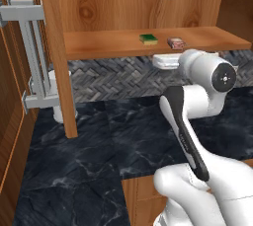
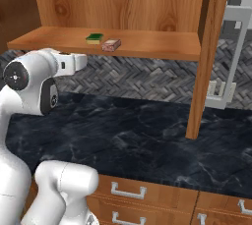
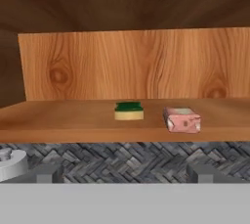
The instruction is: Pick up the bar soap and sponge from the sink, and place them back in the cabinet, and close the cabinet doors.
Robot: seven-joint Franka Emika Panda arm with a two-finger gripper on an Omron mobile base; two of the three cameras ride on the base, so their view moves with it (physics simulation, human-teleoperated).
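Both base views look forward and down from behind the arm, one from each side, sharing the dark counter point(image 1: 99, 136) and the cabinet point(image 2: 128, 3) shelf. The hand view faces that shelf level and close, straight at the sponge point(image 3: 129, 110) and bar soap point(image 3: 182, 120).

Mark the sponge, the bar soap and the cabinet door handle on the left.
sponge point(image 3: 129, 110): hand view, on its front face where green meets yellow.
bar soap point(image 3: 182, 120): hand view, middle of its pinkish front.
cabinet door handle point(image 1: 34, 52): left base view, on the vertical grey bar.
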